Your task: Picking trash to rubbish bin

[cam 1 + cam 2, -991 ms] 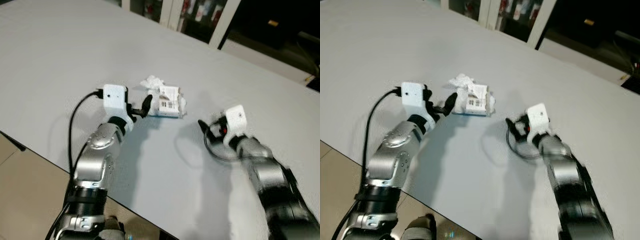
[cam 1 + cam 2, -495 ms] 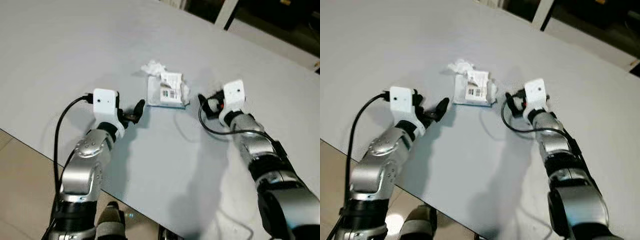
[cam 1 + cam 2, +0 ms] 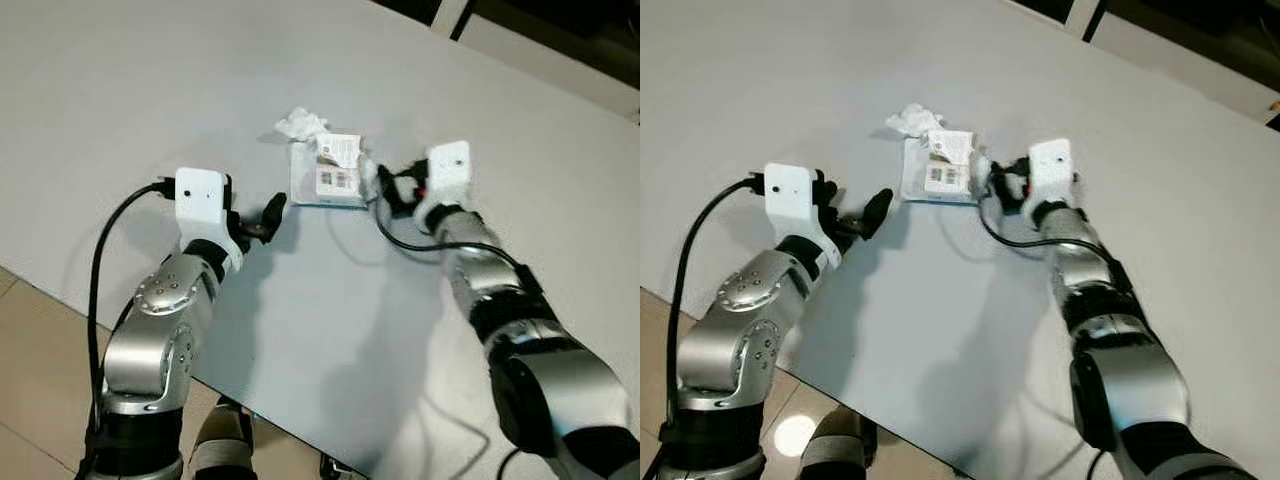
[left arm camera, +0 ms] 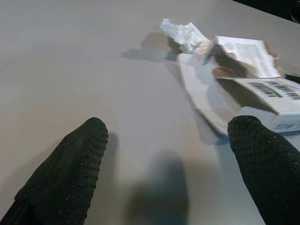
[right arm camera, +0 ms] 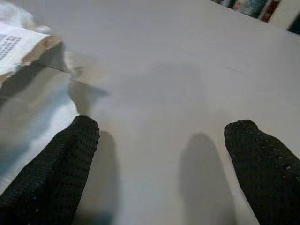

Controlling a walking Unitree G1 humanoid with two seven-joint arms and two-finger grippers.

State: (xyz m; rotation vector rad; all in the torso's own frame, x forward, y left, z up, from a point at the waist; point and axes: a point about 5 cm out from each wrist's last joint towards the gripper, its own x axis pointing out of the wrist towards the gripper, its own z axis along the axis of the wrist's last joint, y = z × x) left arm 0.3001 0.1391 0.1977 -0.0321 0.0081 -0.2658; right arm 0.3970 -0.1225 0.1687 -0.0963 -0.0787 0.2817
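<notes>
- Roughly at the upper centre of the left eye view, the trash (image 3: 328, 172), a torn box with crumpled paper, lies on the grey table (image 3: 120, 90).
- Right gripper (image 3: 385, 190) sits just beside the trash's right edge, fingers spread and holding nothing; its wrist view shows one finger (image 5: 56, 164) next to the torn paper.
- Left gripper (image 3: 268, 215) hovers near the trash's lower left corner, also spread and empty.
- Judged step: closing in for the grasp, with nothing lifted yet.
- Next move likely calls for straddling the box edge, then pinching firmly, since loose paper may slip out.
</notes>
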